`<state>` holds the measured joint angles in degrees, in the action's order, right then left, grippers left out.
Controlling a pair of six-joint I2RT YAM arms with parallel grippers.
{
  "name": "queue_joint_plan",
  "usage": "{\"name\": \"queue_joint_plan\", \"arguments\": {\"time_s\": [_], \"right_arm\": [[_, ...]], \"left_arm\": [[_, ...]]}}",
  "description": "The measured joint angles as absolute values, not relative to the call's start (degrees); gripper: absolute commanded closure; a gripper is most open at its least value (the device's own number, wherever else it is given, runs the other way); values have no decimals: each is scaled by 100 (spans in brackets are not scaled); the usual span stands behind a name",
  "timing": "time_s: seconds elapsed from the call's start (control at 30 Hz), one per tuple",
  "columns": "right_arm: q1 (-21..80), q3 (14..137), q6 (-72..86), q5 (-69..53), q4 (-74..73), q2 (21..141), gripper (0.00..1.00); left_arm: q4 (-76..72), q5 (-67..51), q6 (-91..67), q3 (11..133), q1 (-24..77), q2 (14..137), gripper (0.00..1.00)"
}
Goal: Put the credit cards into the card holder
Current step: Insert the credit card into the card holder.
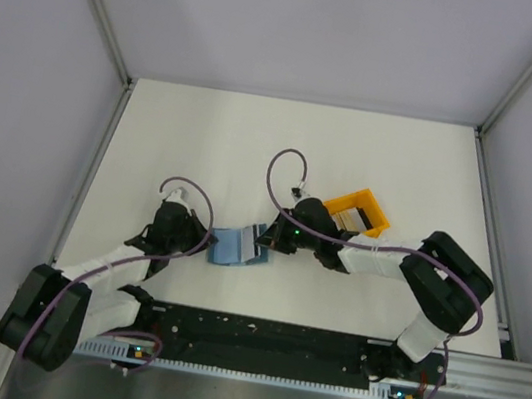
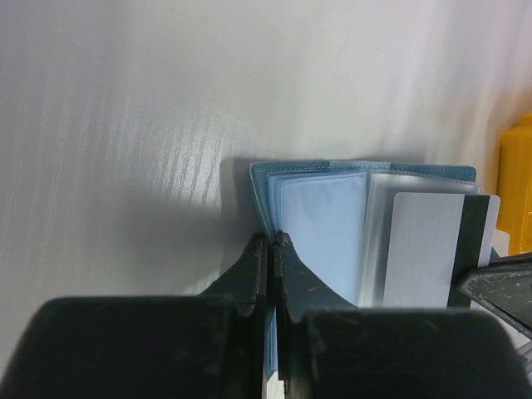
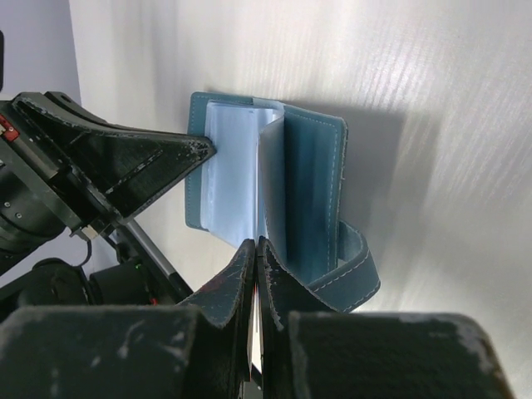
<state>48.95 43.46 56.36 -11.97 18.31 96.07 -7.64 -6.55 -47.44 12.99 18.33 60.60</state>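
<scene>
Two arms engaged at one open card holder

1. Card holder (image 1: 235, 247): teal-blue, open near the middle of the white worktop (image 1: 254, 147), between the two arms. Pale blue pockets (image 2: 324, 224) and clear sleeves (image 2: 378, 237) show inside. A teal strap (image 3: 359, 268) loops out from the cover on the side nearest the right wrist camera. Whether the holder lies flat on the worktop or is lifted slightly cannot be told.

2. Left jaws: closed tight on the near edge of the card holder's cover, at its left corner in the left wrist view. No gap shows between the fingers (image 2: 253, 270). Left arm (image 1: 103, 270) reaches in from the left.

3. Right jaws: closed on one credit card (image 2: 420, 249), which the right wrist view shows only edge-on. From the left wrist the card is pale grey with a dark stripe along one long side. It sits over the sleeve half of the card holder. Whether its leading edge is inside a sleeve cannot be told.

4. Orange rack (image 1: 360, 212): stands on the worktop just beyond the right arm (image 1: 378, 260), apart from the card holder
</scene>
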Motion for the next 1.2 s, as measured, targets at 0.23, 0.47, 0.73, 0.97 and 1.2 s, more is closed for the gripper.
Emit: {"name": "queue_joint_plan", "arguments": {"time_s": [0.23,0.47,0.73,0.97,1.2], "right_arm": [[4895,4362,5559,-1310,1931,9666,100],[4895,4405,5553,-1457,2040,9920,100],[4895,4405,5555,-1542,2241,9977,100],[4895,4405,5555,-1553,2316,9983,100],[4893,4447,5513,-1553,2316,10053,100]], "left_arm": [[-751,-657,-4744,1308,1833,6066,97],[-751,-659,-4744,1341,1833,6130,97],[-773,-661,-4744,1385,1833,6215,97],[-773,-661,-4744,1387,1833,6217,97],[-779,-663,-4744,1398,1833,6241,89]]}}
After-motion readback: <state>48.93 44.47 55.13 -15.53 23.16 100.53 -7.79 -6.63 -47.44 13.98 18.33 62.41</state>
